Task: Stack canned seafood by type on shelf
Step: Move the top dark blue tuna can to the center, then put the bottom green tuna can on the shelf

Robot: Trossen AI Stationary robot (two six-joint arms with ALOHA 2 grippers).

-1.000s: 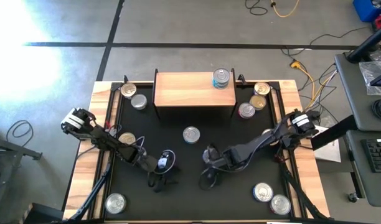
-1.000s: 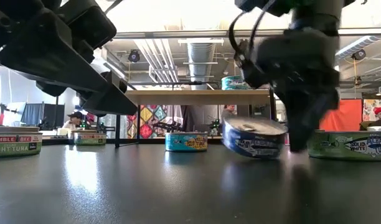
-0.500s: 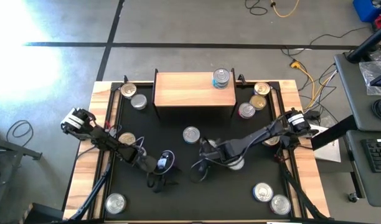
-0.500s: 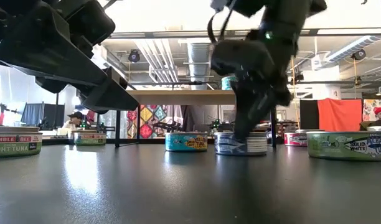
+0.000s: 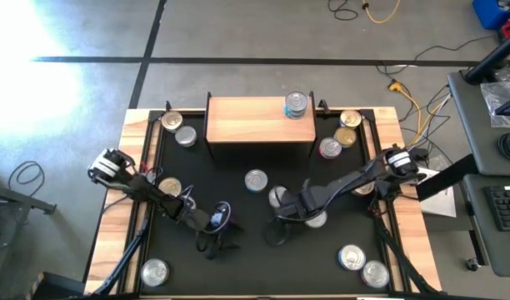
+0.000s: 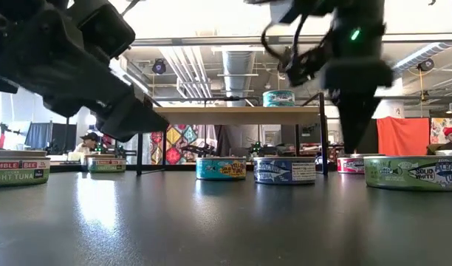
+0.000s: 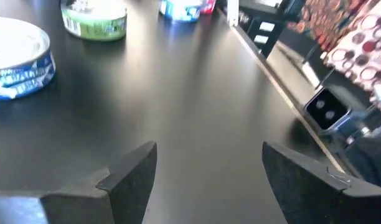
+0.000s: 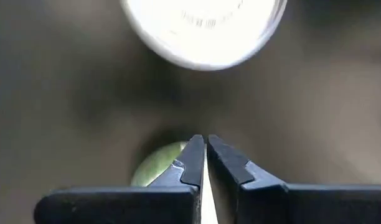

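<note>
The right end effector (image 5: 276, 236) has swung back from the blue-labelled tin (image 5: 277, 197), now flat mid-bench, its fingers pinched shut on nothing, while the left end effector (image 5: 217, 242) waits open and empty near the front, and one tin (image 5: 297, 104) already tops the shelf (image 5: 247, 121).

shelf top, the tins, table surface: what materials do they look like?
Shelf: top looks like light wood with visible grain, matte; thin black legs, probably metal.
Tins, e.g. the one mid-table: likely metal, with shiny silver lids that glare; printed wrap labels show in the low view.
Table surface: black, smooth, semi-gloss, mirrors the tins; material unclear.
</note>
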